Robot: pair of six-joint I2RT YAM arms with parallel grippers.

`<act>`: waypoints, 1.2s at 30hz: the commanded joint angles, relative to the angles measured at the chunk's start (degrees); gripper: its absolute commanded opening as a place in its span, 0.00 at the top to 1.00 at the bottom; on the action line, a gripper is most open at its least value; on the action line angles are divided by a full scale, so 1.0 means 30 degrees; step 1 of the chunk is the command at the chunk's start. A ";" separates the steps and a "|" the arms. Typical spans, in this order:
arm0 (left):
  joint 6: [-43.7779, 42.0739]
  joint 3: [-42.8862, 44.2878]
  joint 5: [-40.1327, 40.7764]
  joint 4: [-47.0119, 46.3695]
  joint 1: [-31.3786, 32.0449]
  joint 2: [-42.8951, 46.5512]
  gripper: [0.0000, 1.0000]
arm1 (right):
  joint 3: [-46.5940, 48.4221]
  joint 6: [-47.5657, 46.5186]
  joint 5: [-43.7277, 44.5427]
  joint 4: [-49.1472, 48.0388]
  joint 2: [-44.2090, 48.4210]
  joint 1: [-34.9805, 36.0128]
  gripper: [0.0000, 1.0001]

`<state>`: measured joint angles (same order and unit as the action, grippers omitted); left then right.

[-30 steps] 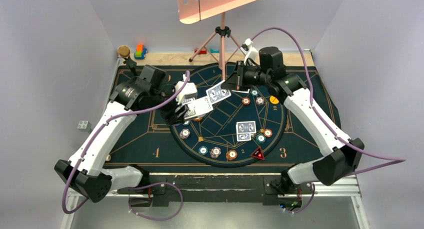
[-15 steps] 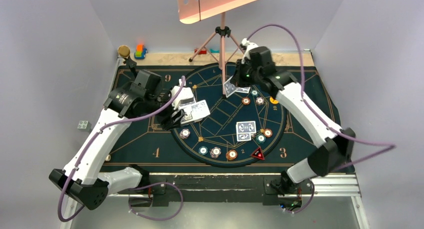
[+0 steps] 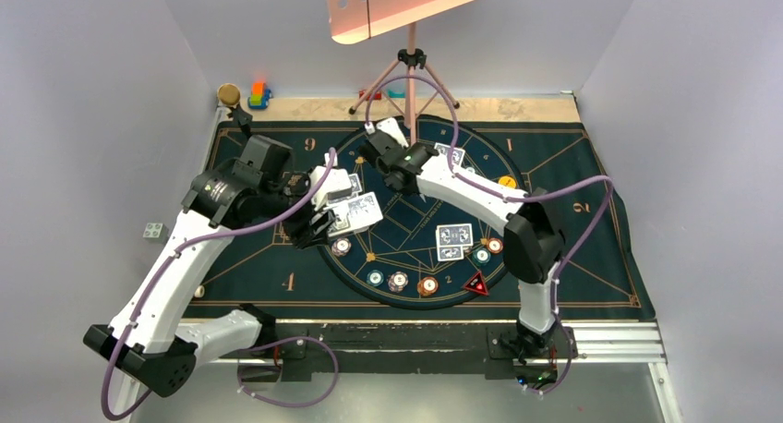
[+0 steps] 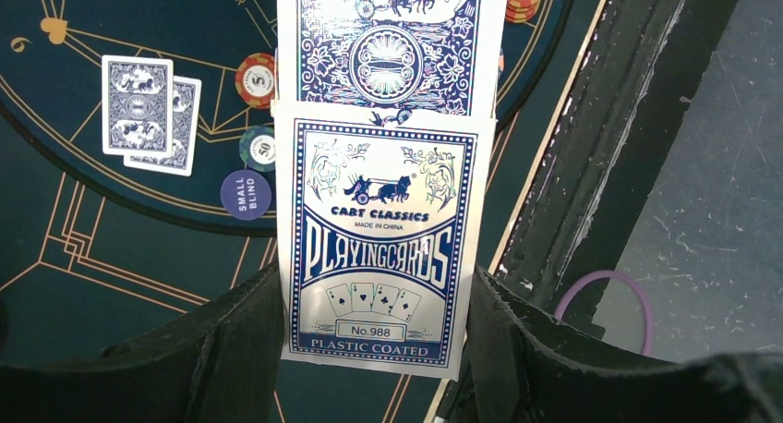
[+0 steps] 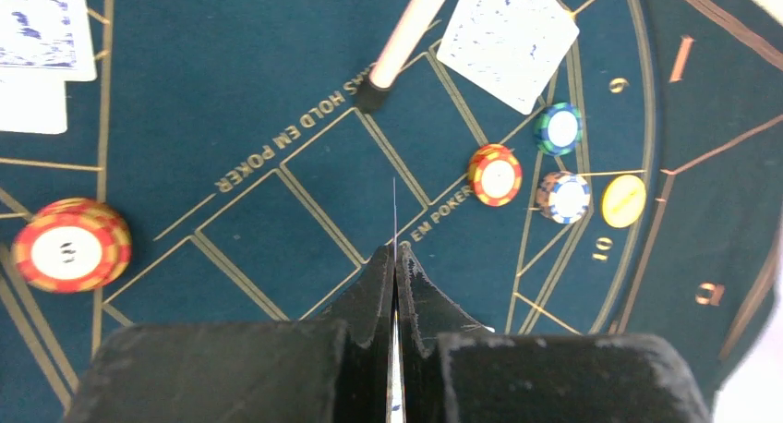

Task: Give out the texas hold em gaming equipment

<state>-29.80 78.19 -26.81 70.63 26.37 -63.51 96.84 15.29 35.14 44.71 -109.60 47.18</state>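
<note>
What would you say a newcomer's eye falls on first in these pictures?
The blue-and-white card box clamped in the left pincer fills the left wrist view. The right pincer is shut on a single card, edge-on, over the round poker layout dotted with striped chips.

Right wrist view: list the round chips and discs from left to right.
Left-edge red-and-yellow striped chip → central red-and-yellow striped chip → plain yellow disc. The blue-and-green chip and blue-and-white chip share a column between the last two, so they stay unordered.
</note>
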 commanded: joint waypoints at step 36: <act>-0.0851 0.0709 -0.0722 0.1011 -0.0089 0.0008 1.00 | 0.5508 0.1698 -0.3097 -0.0322 -0.7383 0.0565 0.73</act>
<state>-31.16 78.22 -27.24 73.47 26.35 -63.64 109.73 18.44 33.26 46.57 -131.48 48.73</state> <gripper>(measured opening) 0.679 0.177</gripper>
